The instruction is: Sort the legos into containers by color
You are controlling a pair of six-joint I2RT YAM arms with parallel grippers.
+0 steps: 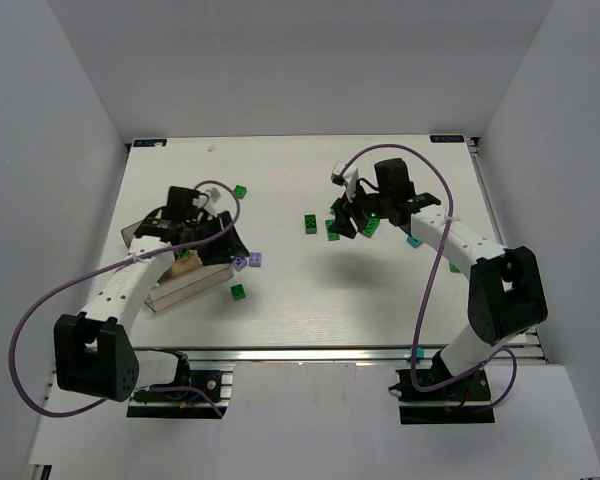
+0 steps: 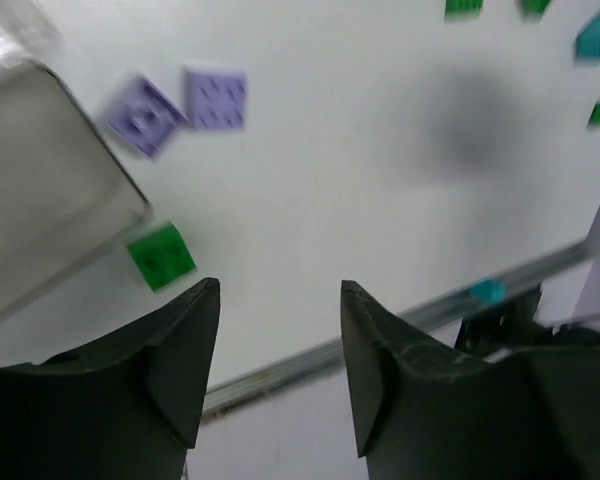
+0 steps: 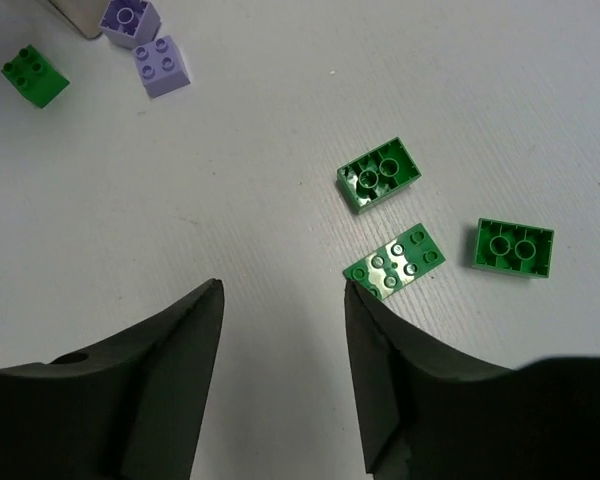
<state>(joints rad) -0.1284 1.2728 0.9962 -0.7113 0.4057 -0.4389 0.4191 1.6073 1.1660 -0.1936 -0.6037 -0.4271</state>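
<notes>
The clear container point(image 1: 178, 290) has two purple bricks point(image 1: 247, 261) and a small green brick point(image 1: 239, 291) lying just beside it. The left gripper point(image 2: 280, 288) hovers near its corner, fingers spread and empty. Well apart from the container, the right gripper point(image 3: 280, 288) hangs spread over three green bricks point(image 3: 378, 175).

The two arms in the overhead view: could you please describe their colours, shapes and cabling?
The left arm and right arm both have white links, blocky black joints and a looping purple cable each. The left gripper and right gripper carry broad, dark, wedge-shaped fingers.
</notes>
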